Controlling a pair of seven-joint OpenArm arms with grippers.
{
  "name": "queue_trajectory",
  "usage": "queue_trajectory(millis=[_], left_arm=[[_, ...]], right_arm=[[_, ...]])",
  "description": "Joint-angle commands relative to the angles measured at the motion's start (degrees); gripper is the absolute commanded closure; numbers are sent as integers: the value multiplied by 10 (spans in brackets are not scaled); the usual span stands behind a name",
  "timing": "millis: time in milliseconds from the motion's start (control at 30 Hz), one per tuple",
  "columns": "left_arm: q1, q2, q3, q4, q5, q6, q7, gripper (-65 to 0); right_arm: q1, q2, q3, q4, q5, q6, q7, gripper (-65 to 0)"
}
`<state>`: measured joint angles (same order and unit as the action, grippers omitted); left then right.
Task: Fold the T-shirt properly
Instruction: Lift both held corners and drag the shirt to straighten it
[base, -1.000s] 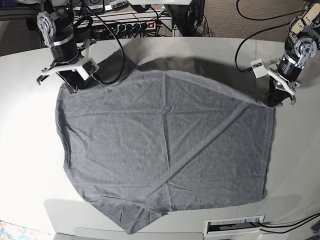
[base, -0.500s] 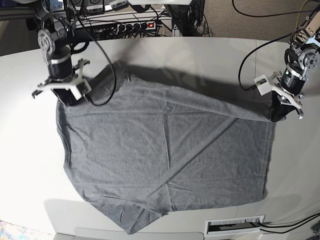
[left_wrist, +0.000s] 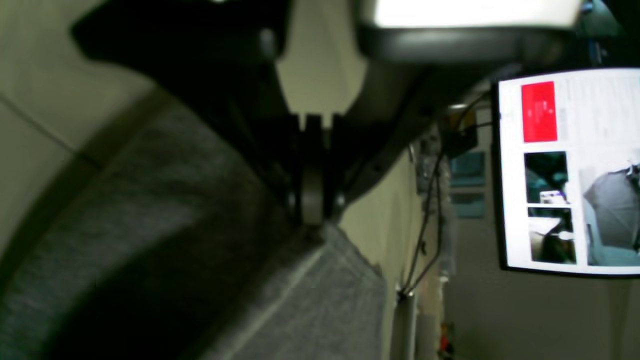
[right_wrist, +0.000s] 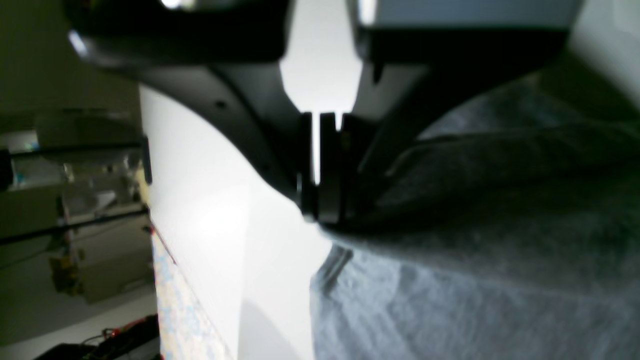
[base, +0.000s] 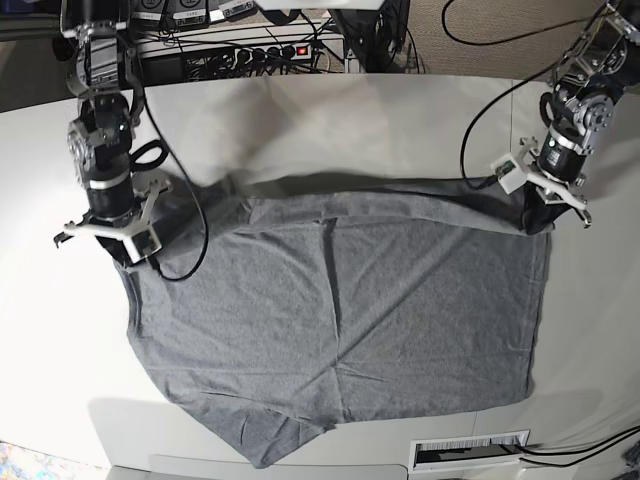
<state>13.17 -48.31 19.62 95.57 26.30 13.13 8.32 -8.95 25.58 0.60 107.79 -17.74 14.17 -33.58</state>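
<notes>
While both arms stood over the far side of the white table (base: 330, 110), each pincer was clenched on fabric of the T-shirt (base: 340, 320). Right gripper (base: 128, 255) sat at the base view's left, pinching the grey cloth at the shirt's corner there; its wrist view showed the jaws nearly together with the fabric bunched right against and beside the tips, grey cloth (right_wrist: 475, 280) spreading away below them and bare tabletop on the other side. Left gripper (base: 540, 222) sat at the base view's right, clamped on the opposite corner; its wrist view showed the jaws together with a hemmed edge of the shirt (left_wrist: 280, 300) running up into the tips, cloth falling away beneath. Between the two pincers the far edge of the shirt was lifted and folded toward the near side, forming a dark band with a shadow behind it on the table. Rest of the garment lay flat and creased on the table nearer the camera than both pincers, one sleeve poking out at the near-left edge. Black cables looped from each arm across the table. A monitor (left_wrist: 570, 170) was visible off past the left pincer, a power strip (base: 265, 50) behind the table.
</notes>
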Motion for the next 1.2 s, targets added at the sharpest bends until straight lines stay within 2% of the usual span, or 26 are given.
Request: queue_trajectory(millis=[0,267,467,567,733,1167], left_arm=[[-16,-2,-5,-1,4,14,-7,0],[-103,63,-5,-51,-38,12,-22,0],[-170,94,-5,-142,-41,12,-45,0],[-187,98,-5,-180,-51,9,-68,0],[-191,97,-5,-189,-57,9,-74,0],[-197,97,-5,-189,-59,10,-84,0]], right_arm=[[19,8,-2,0,-5,-10,15,0],[138,7,-66,-110,-6,-10,14,0],[226,7,-72,-200,-7,-11,15,0],[255,6,-72,-230,3,-11,15,0],[282,6,-73,-263,14,-11,23,0],[285,6,-73,-292,13,-12,36,0]])
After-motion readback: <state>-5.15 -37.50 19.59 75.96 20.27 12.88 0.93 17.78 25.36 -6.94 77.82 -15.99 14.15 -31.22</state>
